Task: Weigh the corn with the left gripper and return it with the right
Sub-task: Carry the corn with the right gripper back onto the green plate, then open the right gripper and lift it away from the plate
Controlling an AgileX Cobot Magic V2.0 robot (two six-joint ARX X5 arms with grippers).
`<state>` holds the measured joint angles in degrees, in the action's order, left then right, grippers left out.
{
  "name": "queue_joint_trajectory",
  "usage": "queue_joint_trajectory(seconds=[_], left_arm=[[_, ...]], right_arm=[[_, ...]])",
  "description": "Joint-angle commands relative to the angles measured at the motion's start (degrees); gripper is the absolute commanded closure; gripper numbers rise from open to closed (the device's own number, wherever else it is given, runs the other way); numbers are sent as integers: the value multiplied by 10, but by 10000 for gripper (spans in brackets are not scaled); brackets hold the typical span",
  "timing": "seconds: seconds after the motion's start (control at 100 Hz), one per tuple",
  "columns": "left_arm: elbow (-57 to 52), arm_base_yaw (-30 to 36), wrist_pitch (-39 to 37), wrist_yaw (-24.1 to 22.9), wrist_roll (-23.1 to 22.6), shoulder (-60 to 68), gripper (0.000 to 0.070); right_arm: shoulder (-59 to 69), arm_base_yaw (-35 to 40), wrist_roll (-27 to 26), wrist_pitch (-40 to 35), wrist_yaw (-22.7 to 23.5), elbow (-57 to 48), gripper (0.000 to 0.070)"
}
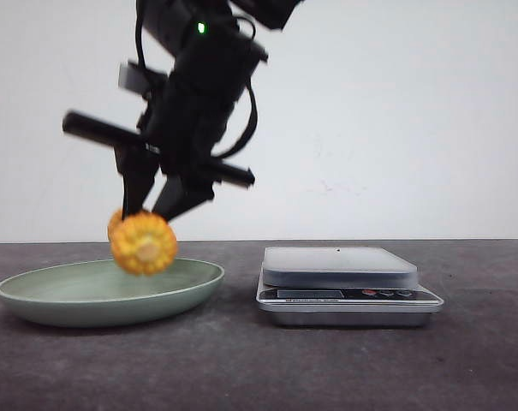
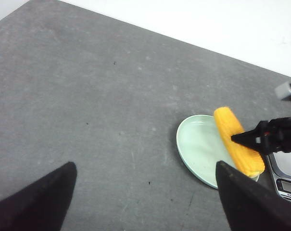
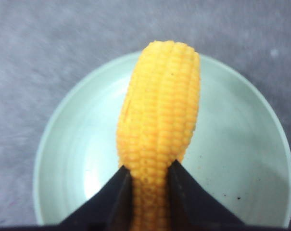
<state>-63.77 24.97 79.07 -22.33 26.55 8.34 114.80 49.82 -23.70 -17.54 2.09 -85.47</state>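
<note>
Orange-yellow kernels fill the middle of the right wrist view, where the corn (image 3: 159, 139) sits between the two black fingers of the right gripper (image 3: 150, 169). The jaws are only narrowly parted, by the cob's own thickness, and each fingertip presses against a side of the cob near its middle. In the front view the same right gripper (image 1: 151, 210) hangs down from a black arm with a small green light (image 1: 201, 27). Its fingers close on the corn (image 1: 143, 244), whose pale cut end faces us. The cob is over the pale green plate (image 1: 36, 300), a little toward 3 o'clock from the plate's centre. It is held above the dish, and its underside hangs clear of it. From the right wrist camera the plate (image 3: 54, 130) rings the cob on all sides. The left gripper (image 2: 145, 166) shows only in its own wrist view: its two dark wedge fingers are spread wide, with nothing between them but bare dark grey table (image 1: 241, 368), and it is well apart from the dish. From that camera we see the plate (image 2: 183, 144) in the distance, the corn (image 2: 237, 142) held over it, and a fingertip of the right gripper (image 2: 239, 138) against the cob's side. A silver kitchen scale (image 1: 344, 267) stands on the table just beside the plate at its 3 o'clock, with its platform bare, and its corner also shows in the left wrist view (image 2: 284, 178).
</note>
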Motion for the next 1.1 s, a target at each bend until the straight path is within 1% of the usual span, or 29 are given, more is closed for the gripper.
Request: queue_joint_trajectory(seconds=[0.0, 0.08, 0.1, 0.12, 0.23, 0.32, 0.43, 0.59, 0.66, 0.78, 0.88, 0.94, 1.09], left_arm=[[-5, 1, -4, -1, -3, -1, 150], [-5, 1, 0, -1, -4, -1, 150], [-5, 1, 2, -1, -4, -1, 150], [-5, 1, 3, -1, -4, -1, 150], [-5, 1, 3, -1, -6, -1, 150], [-5, 1, 7, -1, -8, -1, 150], [-5, 1, 8, -1, -10, -1, 150], [-5, 1, 8, -1, -26, -1, 150], [-5, 1, 8, -1, -34, -1, 150], [-5, 1, 4, -1, -34, -1, 150], [1, 1, -15, -1, -33, -1, 150], [7, 1, -28, 0, -34, -1, 150], [34, 1, -66, 16, -34, -1, 150]], right_arm=[[15, 6, -14, 8, -1, -16, 549], [17, 6, -14, 12, -1, -16, 271], [17, 6, -14, 13, -1, -16, 224], [17, 6, -14, 15, -1, -16, 199], [17, 5, -14, 21, -7, -16, 198], [1, -9, -11, 16, -1, -16, 202], [-48, -39, 14, -9, 9, -16, 204], [-179, -102, 75, -82, 6, -16, 206], [-241, -129, 95, -109, 7, -16, 206], [-363, -179, 123, -161, 6, -16, 207], [-462, -218, 142, -221, 2, -16, 207], [-517, -235, 152, -264, -14, -16, 207], [-632, -246, 158, -374, -81, -10, 207]])
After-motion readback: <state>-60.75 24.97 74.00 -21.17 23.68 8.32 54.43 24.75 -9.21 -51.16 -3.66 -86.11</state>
